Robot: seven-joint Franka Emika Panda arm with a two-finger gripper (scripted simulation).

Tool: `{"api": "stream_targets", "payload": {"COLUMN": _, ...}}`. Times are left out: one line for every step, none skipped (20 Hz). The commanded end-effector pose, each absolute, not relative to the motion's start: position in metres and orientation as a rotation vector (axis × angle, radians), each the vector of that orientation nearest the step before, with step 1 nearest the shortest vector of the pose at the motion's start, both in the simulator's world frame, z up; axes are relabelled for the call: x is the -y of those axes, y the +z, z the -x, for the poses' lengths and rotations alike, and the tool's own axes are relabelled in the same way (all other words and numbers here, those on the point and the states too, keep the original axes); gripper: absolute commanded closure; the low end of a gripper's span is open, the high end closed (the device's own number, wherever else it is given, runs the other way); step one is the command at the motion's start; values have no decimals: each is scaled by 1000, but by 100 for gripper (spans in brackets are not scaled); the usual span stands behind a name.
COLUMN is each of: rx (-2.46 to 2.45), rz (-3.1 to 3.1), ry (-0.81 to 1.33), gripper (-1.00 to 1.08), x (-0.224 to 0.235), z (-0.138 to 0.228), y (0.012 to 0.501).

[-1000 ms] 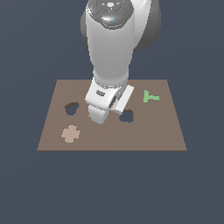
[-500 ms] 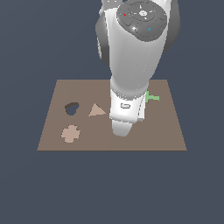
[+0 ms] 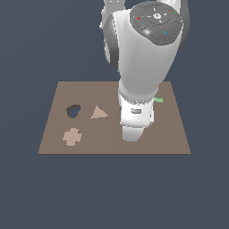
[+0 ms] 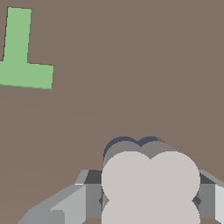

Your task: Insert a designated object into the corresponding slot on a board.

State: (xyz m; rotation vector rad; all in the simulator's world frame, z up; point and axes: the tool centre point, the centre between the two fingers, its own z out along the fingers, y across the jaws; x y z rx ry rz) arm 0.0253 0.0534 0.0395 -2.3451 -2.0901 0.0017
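Observation:
The brown board (image 3: 53, 134) lies flat, with a dark heart-shaped cut-out (image 3: 73, 110), a tan triangle (image 3: 98, 113) and a tan cross (image 3: 71, 136). My arm hides the clover-shaped cut-out in the exterior view. In the wrist view my gripper (image 4: 148, 202) is shut on a pale grey clover-shaped piece (image 4: 151, 181). It is held just over the board, and a dark curved edge of the clover cut-out (image 4: 122, 141) shows right beside the piece. In the exterior view the gripper (image 3: 133, 133) hangs low over the board's right half.
A green T-shaped piece (image 4: 22, 59) lies flat on the board, apart from the gripper. In the exterior view only a bit of the green piece (image 3: 159, 100) shows beside the arm. Dark floor surrounds the board.
My arm has swung toward the exterior view's right and front. The triangle is now uncovered, and the clover cut-out and most of the green piece are now hidden behind the arm.

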Motion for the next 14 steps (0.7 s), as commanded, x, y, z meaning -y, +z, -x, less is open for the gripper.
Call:
{"api": "stream_targets", "payload": {"rx": 2093, "rz": 2344, "ry": 1, "gripper": 108, "x": -54, "z": -25, "y": 35}}
{"api": "stream_targets", "payload": {"rx": 2095, "rz": 2342, "ry": 0, "gripper": 108, "x": -54, "z": -25, "y": 33}}
{"api": "stream_targets", "payload": {"rx": 2096, "rz": 2342, "ry": 0, "gripper": 108, "x": -54, "z": -25, "y": 31}}
{"api": "stream_targets", "payload": {"rx": 2096, "rz": 2342, "ry": 0, "gripper": 108, "x": -54, "z": -25, "y": 30}}
{"api": "stream_targets", "payload": {"rx": 2096, "rz": 2342, "ry": 0, "gripper": -92, "x": -54, "z": -25, "y": 30}}
{"api": "stream_targets", "payload": {"rx": 2096, "rz": 2342, "ry": 0, "gripper": -92, "x": -54, "z": -25, "y": 30}}
{"api": "stream_targets", "payload": {"rx": 2096, "rz": 2342, "ry": 0, "gripper": -92, "x": -54, "z": -25, "y": 30}}
{"api": "stream_targets", "payload": {"rx": 2096, "rz": 2342, "ry": 0, "gripper": -92, "x": -54, "z": -25, "y": 30}}
{"api": "stream_targets", "payload": {"rx": 2096, "rz": 2342, "ry": 0, "gripper": -92, "x": -54, "z": -25, "y": 30}}
{"api": "stream_targets", "payload": {"rx": 2096, "rz": 2342, "ry": 0, "gripper": -92, "x": -54, "z": -25, "y": 30}}
{"api": "stream_targets", "payload": {"rx": 2096, "rz": 2342, "ry": 0, "gripper": -92, "x": -54, "z": -25, "y": 30}}
{"api": "stream_targets", "payload": {"rx": 2096, "rz": 2342, "ry": 0, "gripper": -92, "x": -54, "z": -25, "y": 30}}
{"api": "stream_targets", "payload": {"rx": 2096, "rz": 2342, "ry": 0, "gripper": -92, "x": -54, "z": -25, "y": 30}}
{"api": "stream_targets", "payload": {"rx": 2096, "rz": 2342, "ry": 0, "gripper": -92, "x": -54, "z": -25, "y": 30}}
